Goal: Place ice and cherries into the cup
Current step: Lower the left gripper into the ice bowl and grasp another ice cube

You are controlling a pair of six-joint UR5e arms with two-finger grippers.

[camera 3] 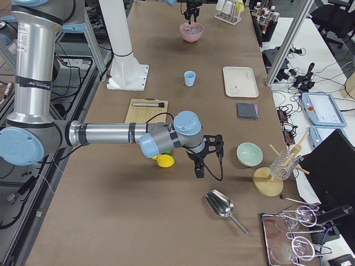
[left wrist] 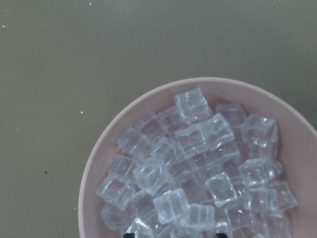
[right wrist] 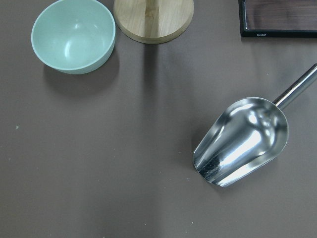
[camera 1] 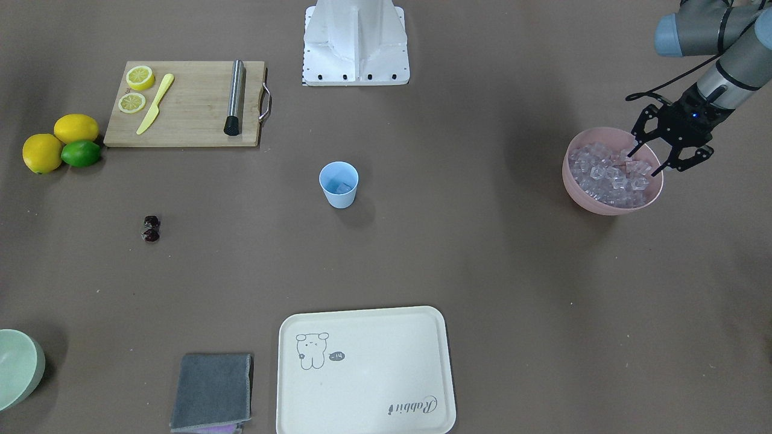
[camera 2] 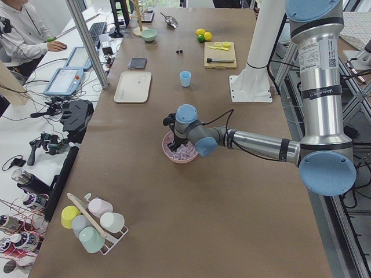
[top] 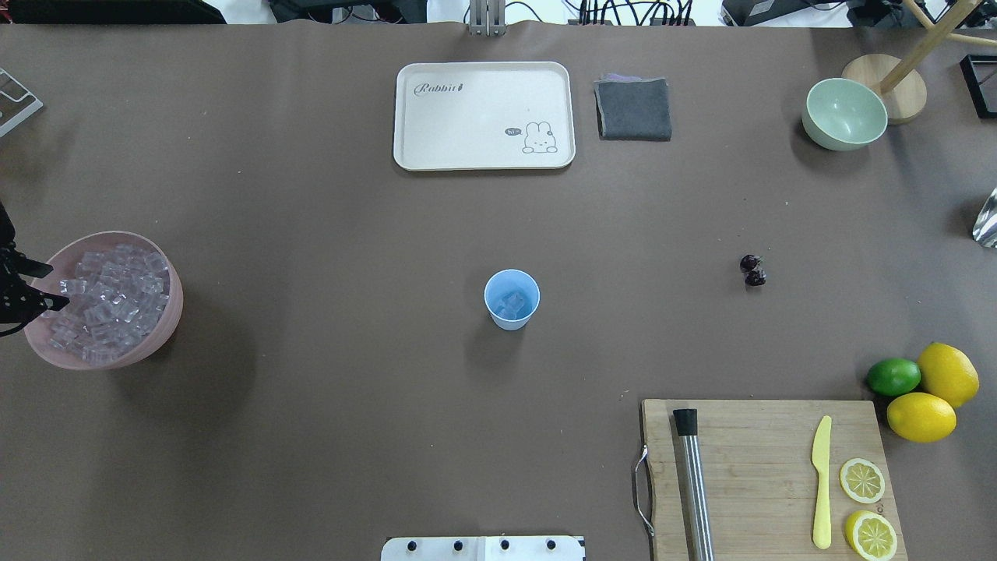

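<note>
The light blue cup [camera 1: 339, 185] stands at mid-table with an ice cube or two inside; it also shows in the overhead view [top: 512, 299]. The rest of the ice [camera 1: 610, 175] fills a pink bowl [camera 1: 576, 187] at the robot's left. My left gripper [camera 1: 647, 160] is half open and closing, its fingertips just over the ice at the bowl's rim; the left wrist view looks straight down on the cubes [left wrist: 198, 163]. The two dark cherries [camera 1: 151, 229] lie together on the table at the robot's right [top: 752, 270]. My right gripper [camera 3: 201, 160] hangs over the table's right end; it is wide open.
A cutting board [top: 759, 475] with a yellow knife, a steel tube and lemon slices sits near right. Two lemons and a lime [top: 893, 376] lie beside it. A cream tray [top: 483, 115], grey cloth [top: 634, 109], green bowl [top: 844, 114] and metal scoop [right wrist: 242, 141] are further out.
</note>
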